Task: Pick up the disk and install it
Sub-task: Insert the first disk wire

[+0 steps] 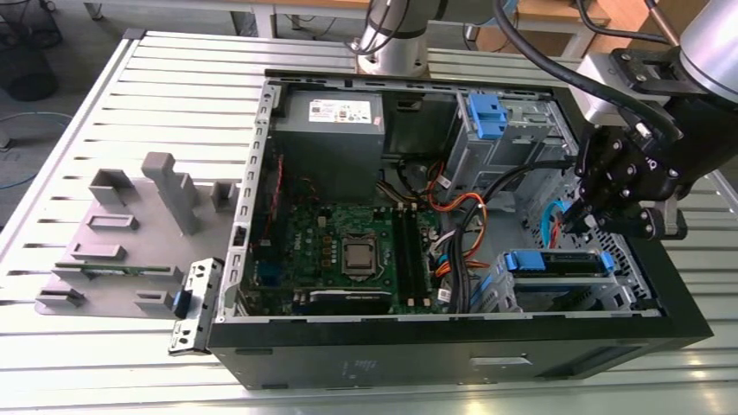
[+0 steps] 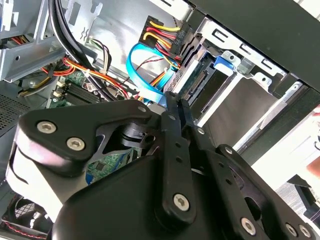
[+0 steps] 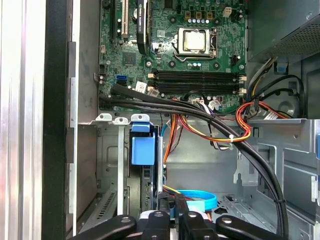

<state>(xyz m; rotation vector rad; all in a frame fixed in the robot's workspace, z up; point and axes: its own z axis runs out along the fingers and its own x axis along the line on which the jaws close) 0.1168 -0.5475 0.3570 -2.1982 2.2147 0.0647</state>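
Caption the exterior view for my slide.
Gripper hovers beside the blue-railed disk, which sits in a drive bay of the open computer case.

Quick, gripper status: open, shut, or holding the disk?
Gripper: fingers nearly shut, blue cable between them. The disk is not held; it sits in the drive bay.

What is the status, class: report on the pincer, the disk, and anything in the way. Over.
Pincer nearly shut, beside the drive bay. Disk lying in that bay, blue rails showing. Blue cable looped between pincer tips.
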